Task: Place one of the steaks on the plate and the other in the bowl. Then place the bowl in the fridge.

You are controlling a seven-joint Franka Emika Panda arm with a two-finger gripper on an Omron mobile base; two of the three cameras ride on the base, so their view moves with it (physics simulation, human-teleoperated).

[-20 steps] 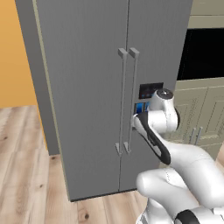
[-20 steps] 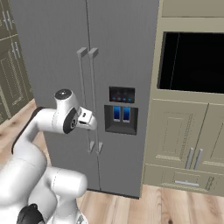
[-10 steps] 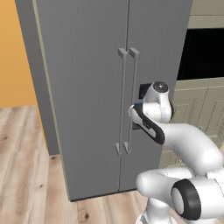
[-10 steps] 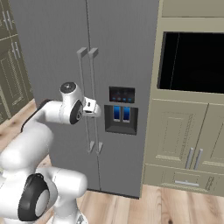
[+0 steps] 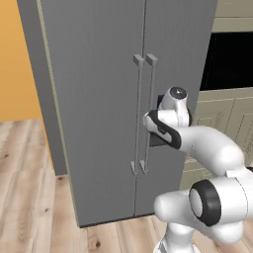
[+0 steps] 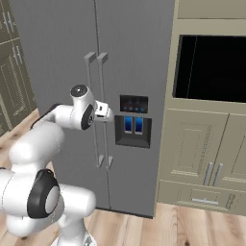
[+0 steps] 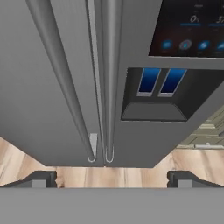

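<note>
Hand view has the end effector spread wide and empty before the fridge, doors shut, unopened.

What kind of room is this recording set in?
A rendered home kitchen, most likely: a tall grey double-door fridge with a blue-lit dispenser panel, a black built-in wall oven beside it, and beige panelled cabinets below.

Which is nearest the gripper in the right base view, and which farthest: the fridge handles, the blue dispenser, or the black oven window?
1. The fridge handles, right at the open gripper, where the two doors meet.
2. The blue dispenser, just to the right on the fridge's right door.
3. The black oven window, farthest, up right in the cabinet wall.
</note>
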